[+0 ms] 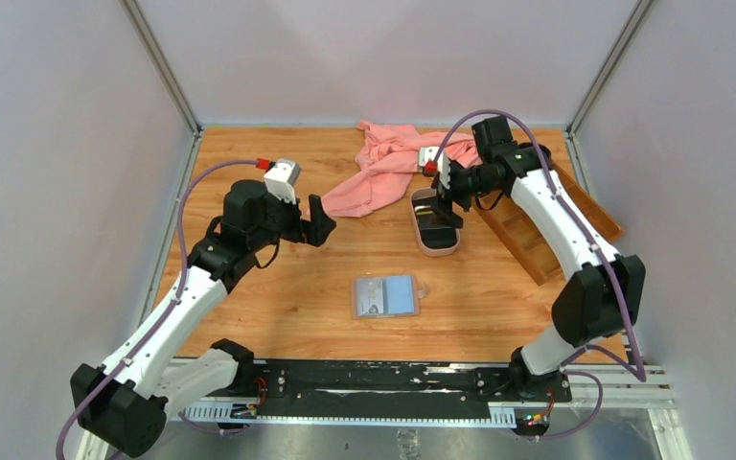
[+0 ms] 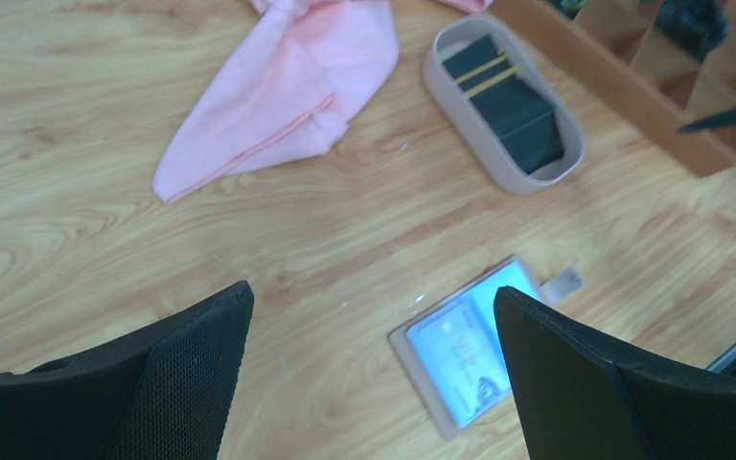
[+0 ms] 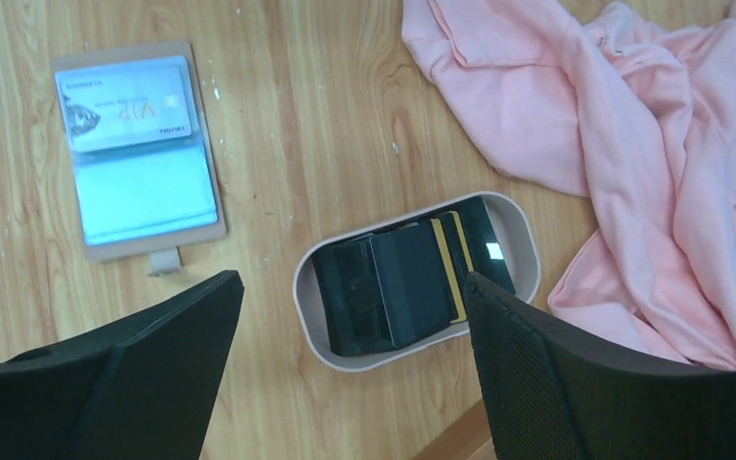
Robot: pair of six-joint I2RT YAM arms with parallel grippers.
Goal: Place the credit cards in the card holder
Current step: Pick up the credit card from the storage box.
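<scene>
The card holder (image 1: 385,296) lies open and flat on the table, grey-blue sleeves up, with a pale "VIP" card (image 3: 129,105) in one sleeve. It also shows in the left wrist view (image 2: 470,350) and the right wrist view (image 3: 139,182). Several dark credit cards (image 1: 435,222) lie stacked in an oval pink-rimmed tray (image 1: 434,252); they also show in the wrist views (image 2: 505,105) (image 3: 407,283). My left gripper (image 1: 318,220) is open and empty, above bare wood left of the holder (image 2: 372,297). My right gripper (image 1: 448,199) is open and empty, hovering over the tray (image 3: 353,283).
A crumpled pink cloth (image 1: 388,168) lies behind the tray. A brown wooden compartment tray (image 1: 546,225) lies at the right, close to the oval tray and under my right arm. Grey walls enclose the table on three sides.
</scene>
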